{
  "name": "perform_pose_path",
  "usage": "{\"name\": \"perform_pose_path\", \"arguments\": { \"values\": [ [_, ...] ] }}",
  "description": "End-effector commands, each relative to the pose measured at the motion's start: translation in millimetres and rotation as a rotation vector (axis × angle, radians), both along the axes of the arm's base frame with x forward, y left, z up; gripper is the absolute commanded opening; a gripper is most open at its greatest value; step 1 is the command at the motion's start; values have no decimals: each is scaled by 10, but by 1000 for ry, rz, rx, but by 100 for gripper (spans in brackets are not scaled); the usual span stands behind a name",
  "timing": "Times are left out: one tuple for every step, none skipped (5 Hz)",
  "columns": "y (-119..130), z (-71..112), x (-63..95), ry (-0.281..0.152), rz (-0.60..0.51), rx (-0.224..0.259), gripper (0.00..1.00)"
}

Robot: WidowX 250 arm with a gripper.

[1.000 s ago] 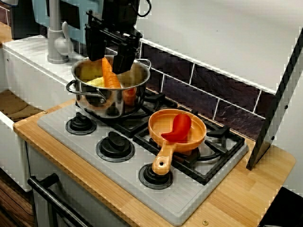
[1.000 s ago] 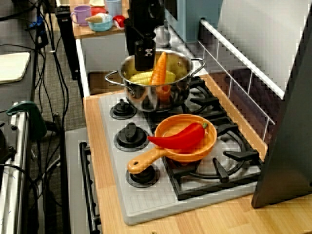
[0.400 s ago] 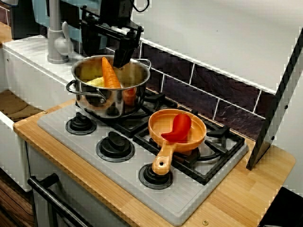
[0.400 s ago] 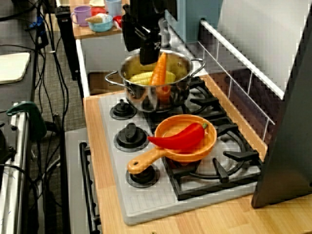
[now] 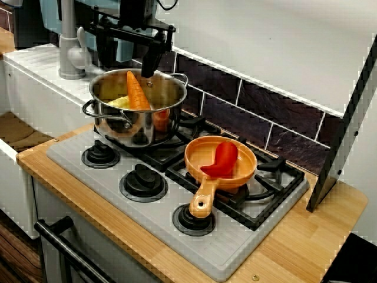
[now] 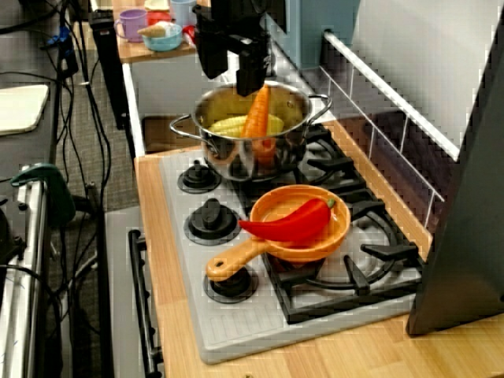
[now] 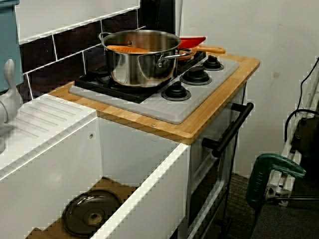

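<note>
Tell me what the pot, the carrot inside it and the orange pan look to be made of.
Pot: polished metal, likely stainless steel; its wall gives mirror-like reflections.
Carrot: probably toy plastic; smooth, evenly orange, faint sheen.
Orange pan: seemingly moulded plastic, satin; one flat colour through bowl and handle.

Arm [image 5: 136,9] above claw [image 5: 128,59] past top edge
</note>
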State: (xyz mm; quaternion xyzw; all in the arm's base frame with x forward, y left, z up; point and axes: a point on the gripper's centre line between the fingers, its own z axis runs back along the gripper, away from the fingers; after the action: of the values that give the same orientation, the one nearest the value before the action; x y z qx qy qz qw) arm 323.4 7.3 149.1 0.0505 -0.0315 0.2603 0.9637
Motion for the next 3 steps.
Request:
{"name": "perform_pose_path", "arguments": {
  "values": [
    [84,177,43,-188,130,105,100],
    [77,138,16,-236,200,144,100],
    [69,85,-3,-238,246,140,100]
  ]
}}
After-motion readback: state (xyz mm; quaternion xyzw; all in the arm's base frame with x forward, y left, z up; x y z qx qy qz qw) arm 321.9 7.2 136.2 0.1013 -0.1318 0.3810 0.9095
